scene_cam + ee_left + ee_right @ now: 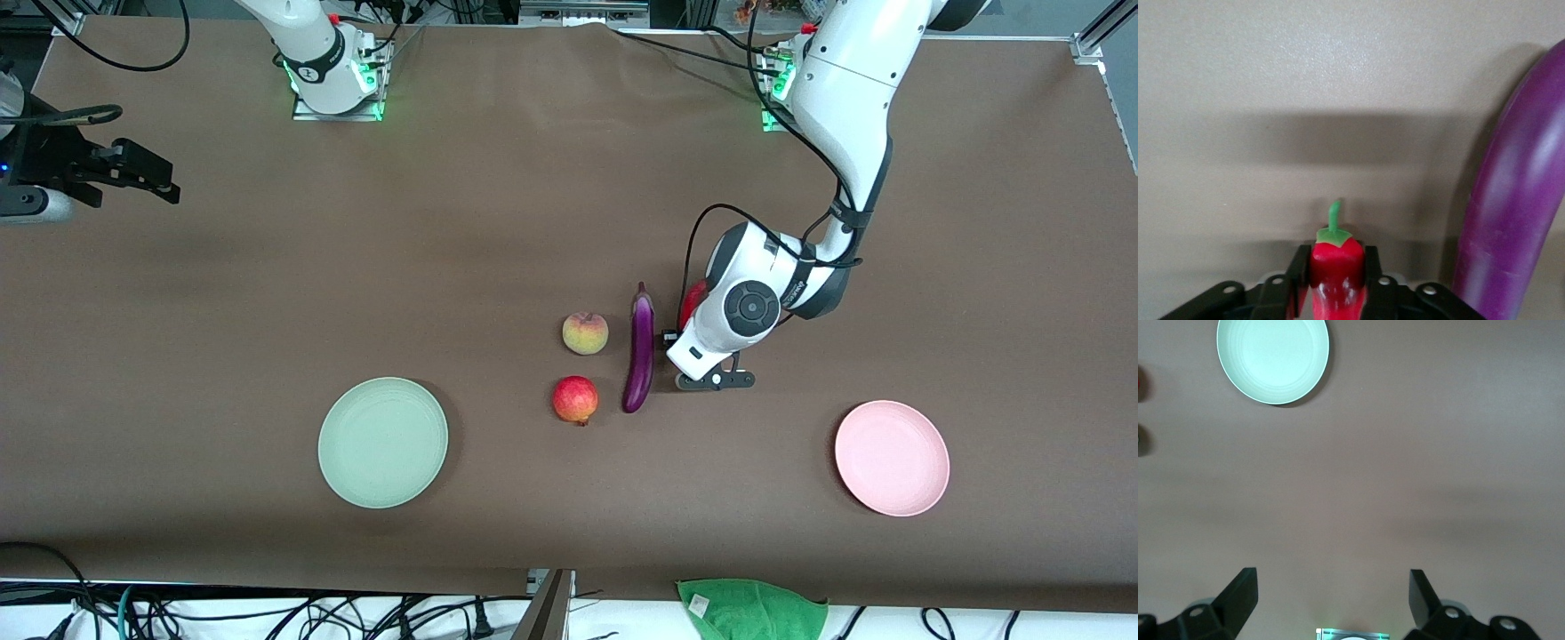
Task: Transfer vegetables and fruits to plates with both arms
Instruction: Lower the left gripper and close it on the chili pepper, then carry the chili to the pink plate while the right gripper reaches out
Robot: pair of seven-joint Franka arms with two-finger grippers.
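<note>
My left gripper [1336,259] is shut on the red chili pepper [1335,267], low at the table, its green stem sticking out past the fingertips. In the front view only a bit of the chili [693,300] shows past the left wrist. Close beside it lies the purple eggplant [639,351] [1518,220]. The peach [585,333] and the red pomegranate-like fruit [575,399] sit beside the eggplant, toward the right arm's end. The mint green plate [383,442] [1273,357] and the pink plate [892,458] hold nothing. My right gripper [151,178] [1333,581] waits open, high over the right arm's end of the table.
A green cloth [751,609] hangs at the table edge nearest the front camera. The right arm's base [336,84] and the left arm's base [778,84] stand along the table's farthest edge, with cables round them.
</note>
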